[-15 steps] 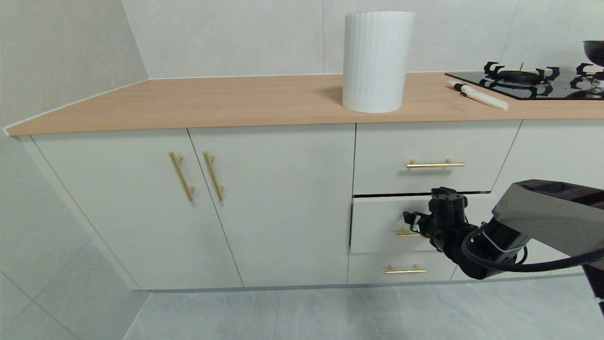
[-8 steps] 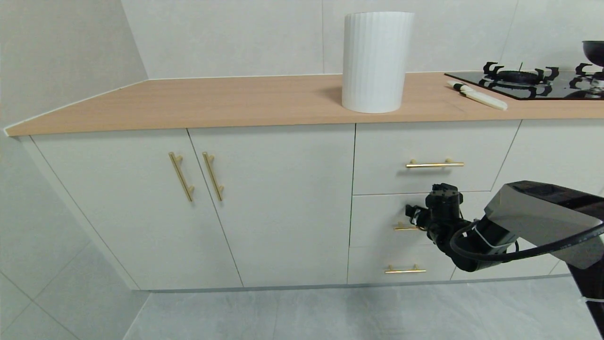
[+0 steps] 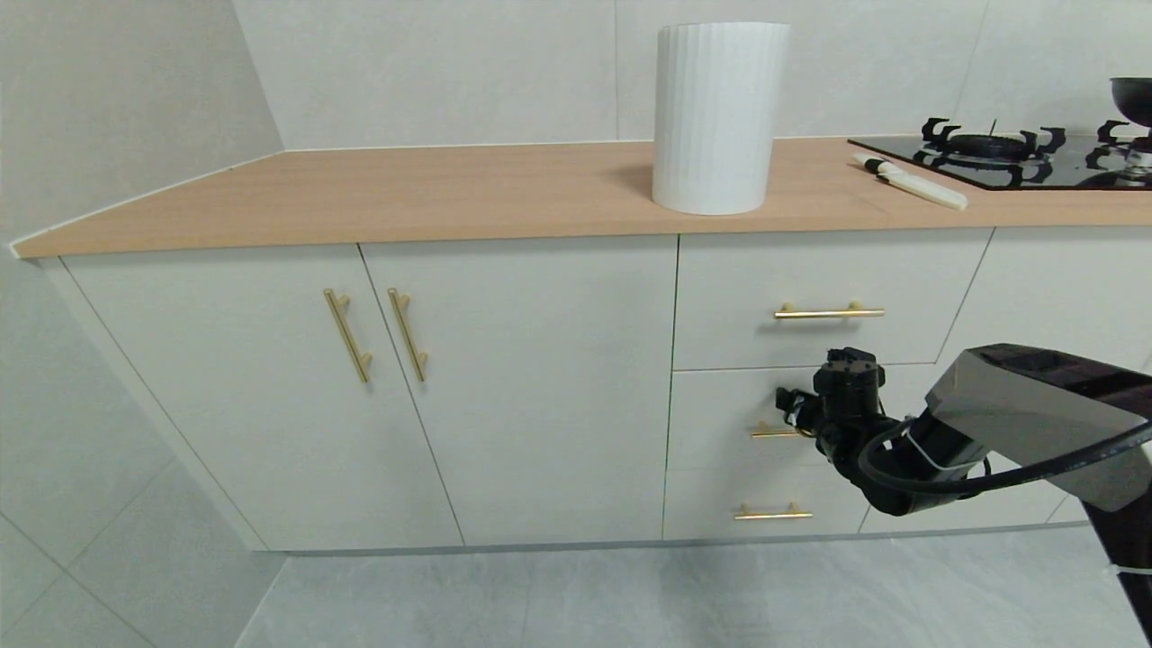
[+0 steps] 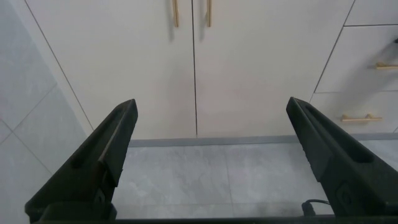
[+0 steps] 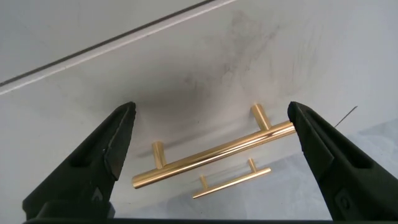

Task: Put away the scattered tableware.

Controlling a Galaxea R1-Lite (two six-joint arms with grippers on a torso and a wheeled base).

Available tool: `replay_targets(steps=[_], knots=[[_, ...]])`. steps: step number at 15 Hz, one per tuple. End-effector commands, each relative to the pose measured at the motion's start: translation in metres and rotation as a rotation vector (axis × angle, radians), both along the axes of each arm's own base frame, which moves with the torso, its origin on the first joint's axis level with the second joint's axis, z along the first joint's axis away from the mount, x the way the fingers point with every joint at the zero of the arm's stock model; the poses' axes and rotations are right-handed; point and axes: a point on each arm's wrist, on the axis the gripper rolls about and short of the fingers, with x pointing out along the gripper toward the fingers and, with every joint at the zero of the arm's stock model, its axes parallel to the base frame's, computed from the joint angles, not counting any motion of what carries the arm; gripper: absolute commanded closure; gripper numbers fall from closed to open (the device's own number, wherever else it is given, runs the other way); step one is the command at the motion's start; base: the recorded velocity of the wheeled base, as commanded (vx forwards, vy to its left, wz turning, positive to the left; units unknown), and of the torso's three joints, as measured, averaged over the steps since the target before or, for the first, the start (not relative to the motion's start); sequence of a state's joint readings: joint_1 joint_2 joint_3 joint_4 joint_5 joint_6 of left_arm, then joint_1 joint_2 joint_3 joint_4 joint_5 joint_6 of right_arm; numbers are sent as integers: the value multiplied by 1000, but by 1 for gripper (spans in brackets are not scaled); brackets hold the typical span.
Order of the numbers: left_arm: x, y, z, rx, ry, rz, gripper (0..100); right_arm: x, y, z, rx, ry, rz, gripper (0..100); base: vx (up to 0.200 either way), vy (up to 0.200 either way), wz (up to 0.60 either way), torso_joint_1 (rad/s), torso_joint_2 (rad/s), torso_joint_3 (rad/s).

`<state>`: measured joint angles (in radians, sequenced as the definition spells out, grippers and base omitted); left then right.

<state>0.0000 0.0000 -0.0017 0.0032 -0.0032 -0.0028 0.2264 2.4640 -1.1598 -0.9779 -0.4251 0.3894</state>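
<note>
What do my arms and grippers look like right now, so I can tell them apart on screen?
The right arm has a grey, angular shell ending in a black wrist, with a black cable looping alongside it. The right gripper and left gripper look alike: two matte black, wedge-shaped fingers tapering to the tips, one with a small round mark near its base.

The white cabinet front (image 3: 540,387) under the wooden tabletop (image 3: 405,193) is seen from above and well back in the head view, faced forward and down. Its double doors (image 4: 236,74) are faced from low down, over the grey tiled floor (image 4: 205,174), in the left wrist view. The middle drawer's brass bar handle (image 5: 211,155), shared with the head view, is seen very close in the right wrist view.
</note>
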Motion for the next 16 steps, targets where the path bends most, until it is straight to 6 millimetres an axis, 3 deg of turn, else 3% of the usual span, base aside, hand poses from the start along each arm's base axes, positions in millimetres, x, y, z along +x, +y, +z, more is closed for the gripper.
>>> replay_targets(steps=[1, 3, 7, 8, 14, 15, 16], knots=[[0, 0, 0, 0, 0, 0, 0, -9, -7, 22, 1, -22, -12, 0, 0, 0, 0, 0, 0, 0], [0, 0, 0, 0, 0, -1, 0, -35, -13, 60, 6, -40, -4, 0, 0, 0, 0, 0, 0, 0], [0, 0, 0, 0, 0, 0, 0, -114, -30, 123, -55, -82, 10, 0, 0, 0, 0, 0, 0, 0], [0, 0, 0, 0, -1, 0, 0, -150, -38, 140, -86, -103, 12, 0, 0, 0, 0, 0, 0, 0], [0, 0, 0, 0, 0, 0, 0, -321, -87, 196, -289, -313, -146, 0, 0, 0, 0, 0, 0, 0], [0, 0, 0, 0, 0, 0, 0, -330, -89, 198, -297, -320, -158, 0, 0, 0, 0, 0, 0, 0], [0, 0, 0, 0, 0, 0, 0, -379, -96, 200, -326, -350, -175, 0, 0, 0, 0, 0, 0, 0]])
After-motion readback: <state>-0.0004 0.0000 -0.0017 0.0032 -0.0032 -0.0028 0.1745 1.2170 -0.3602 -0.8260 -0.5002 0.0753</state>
